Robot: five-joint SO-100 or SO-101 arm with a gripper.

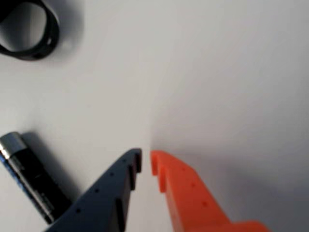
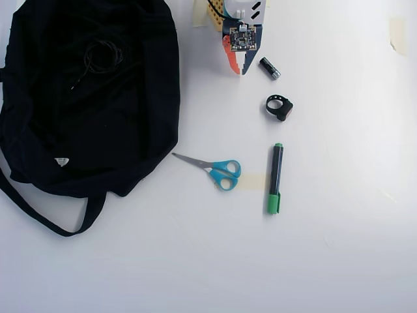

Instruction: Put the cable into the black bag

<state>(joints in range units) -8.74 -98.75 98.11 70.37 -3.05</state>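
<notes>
1. Gripper sits at the top of the overhead view, fingers pointing down the picture, over bare white table.
2. Its jaws stand nearly closed with only a thin slit between the tips and nothing held between them; in the wrist view the dark finger and the orange finger hover over plain tabletop.
3. Well apart to the left in the overhead view, the cable lies coiled on top of the black bag, in its upper part, a loose tail trailing down-left.
4. The bag fills the upper left corner, its strap looping below it.
5. Just right of the gripper lies a small battery, also seen at lower left in the wrist view.
6. Below the battery sits a black ring strap, then a green marker and blue-handled scissors.
</notes>
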